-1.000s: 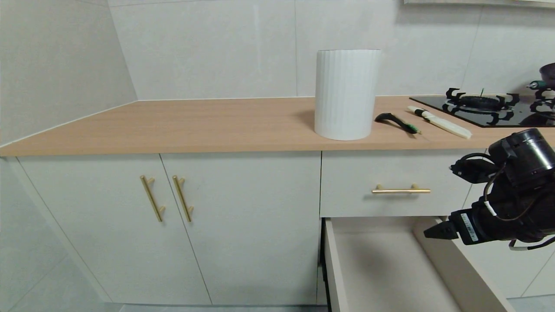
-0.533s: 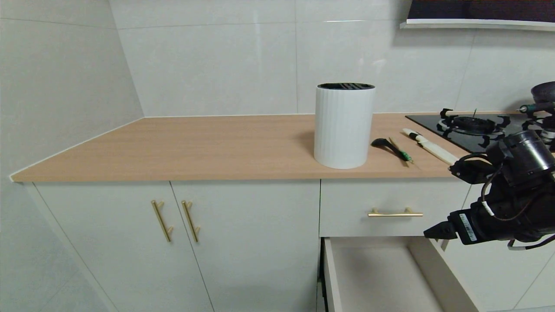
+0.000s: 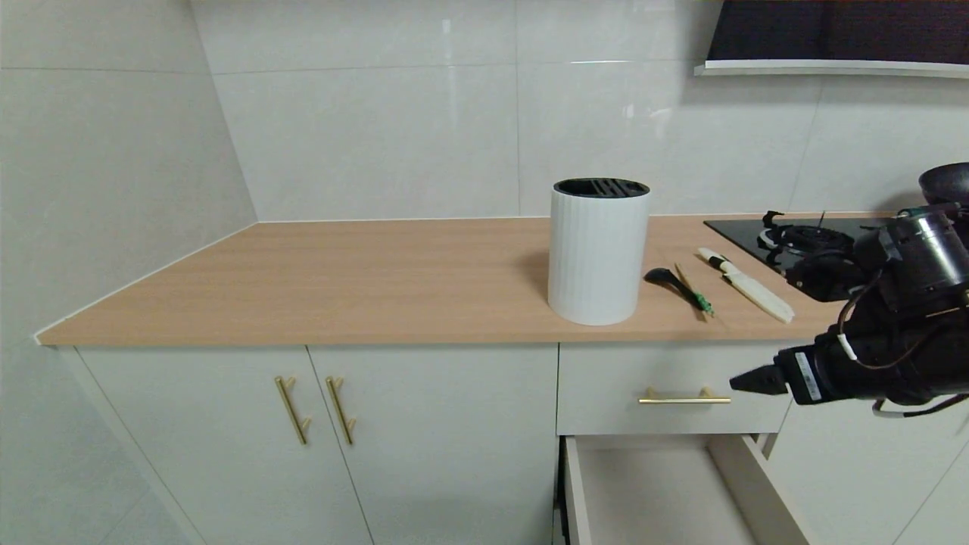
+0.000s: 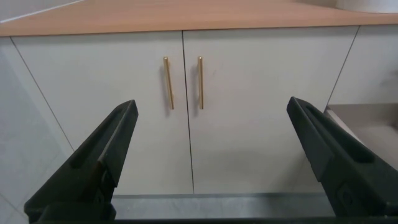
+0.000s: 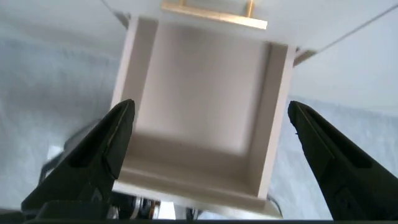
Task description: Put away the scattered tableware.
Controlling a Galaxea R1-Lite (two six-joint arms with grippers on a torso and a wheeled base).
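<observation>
Knife (image 3: 746, 285) and black ladle (image 3: 677, 286) lie flat on worktop (image 3: 378, 280) right of white holder (image 3: 598, 253), long axes slanting from wall toward front edge. Left pincer (image 4: 211, 109), right pincer (image 5: 210, 109): wide apart, empty.

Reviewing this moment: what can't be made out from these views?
1. Head view: the space below the slots inside the white holder, hidden by its wall.
2. Head view: the thin pale stick beside the black ladle, too small to identify.
3. Head view: the stove, partly behind the right arm; the dark pot, cut by the right edge.
4. Head view: the open drawer, cut off by the bottom edge.
</observation>
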